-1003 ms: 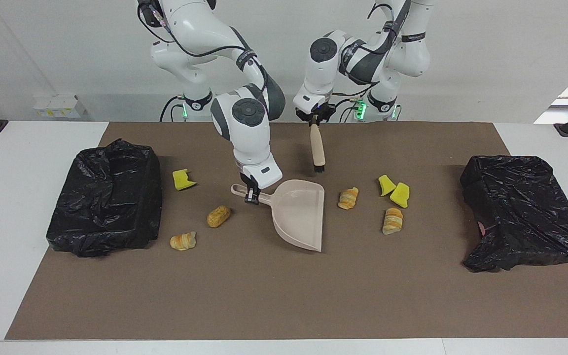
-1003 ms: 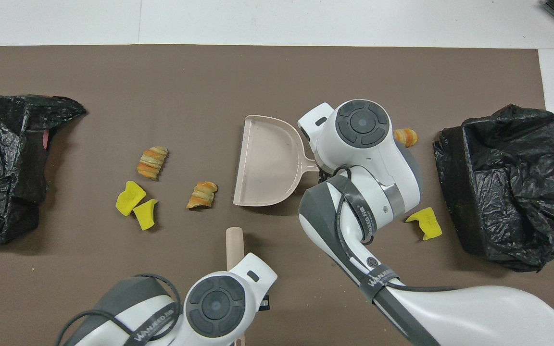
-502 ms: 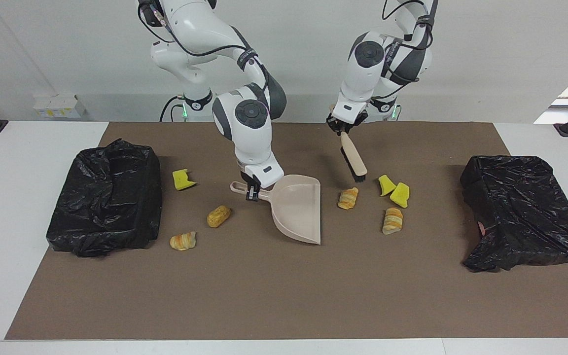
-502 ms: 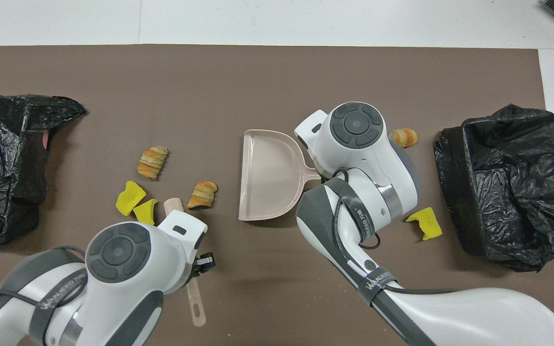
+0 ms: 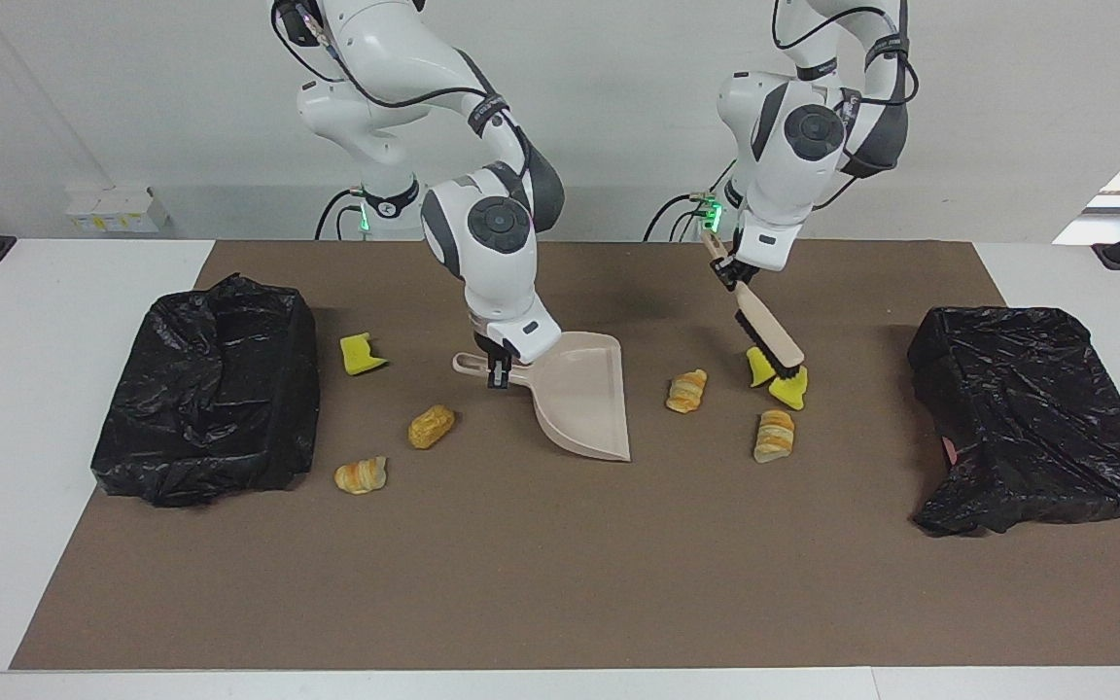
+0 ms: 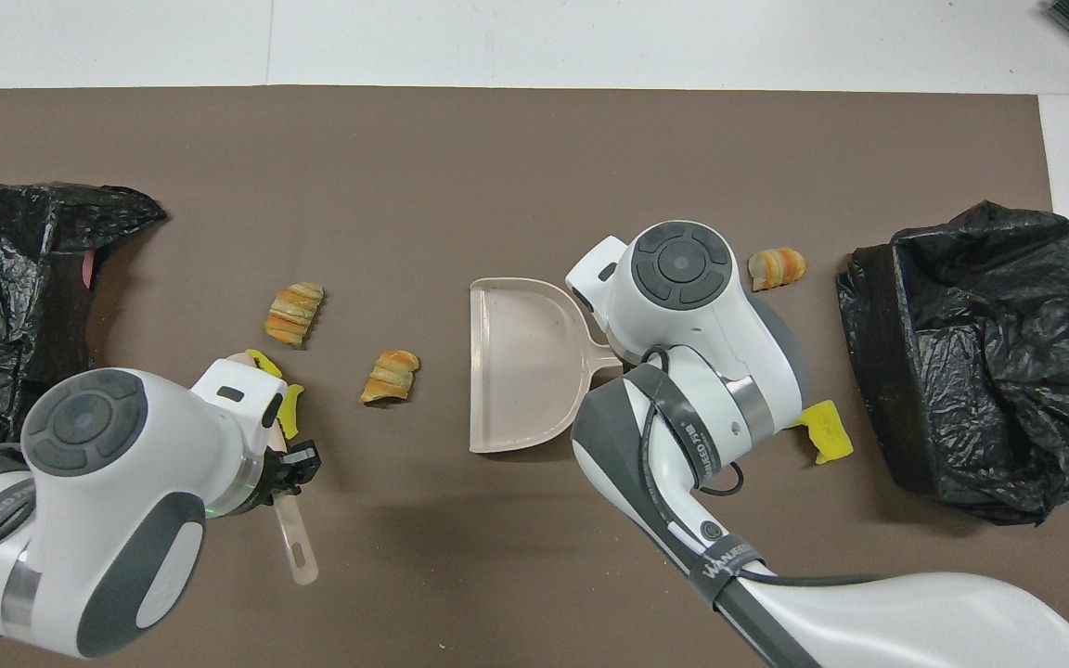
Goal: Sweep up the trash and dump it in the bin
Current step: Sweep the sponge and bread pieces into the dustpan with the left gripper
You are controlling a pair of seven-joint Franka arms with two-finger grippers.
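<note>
Judged from how things lie, the sweeping has barely begun. Both black bag-lined bins, one at the right arm's end (image 5: 205, 389) and one at the left arm's end (image 5: 1032, 413), show no trash inside as far as either view reveals, and the brown mat (image 5: 560, 583) carries every piece loose.

The dustpan (image 5: 584, 394) is empty, its open mouth turned toward the left arm's end; the right gripper (image 5: 495, 374) is clamped shut on its handle. The left gripper (image 5: 727, 275) is closed on the brush (image 5: 764, 326), which slants down so its bristles hover above the two yellow sponge chunks (image 5: 782, 379) (the first to be pushed, it seems).

Near these lie two croissants: one (image 5: 686, 391) between the chunks and the pan's mouth, one (image 5: 774, 435) farther from the robots. At the right arm's end sit a third yellow chunk (image 5: 361, 353), a bread roll (image 5: 431, 426) and another croissant (image 5: 361, 474). All seven remain to be swept and dumped.

The facing view shows the bristles still above the sponges; in the overhead view the left arm's wrist covers most of those chunks and the right arm hides the roll. Both views show the brush handle's tail end (image 6: 298, 547).
</note>
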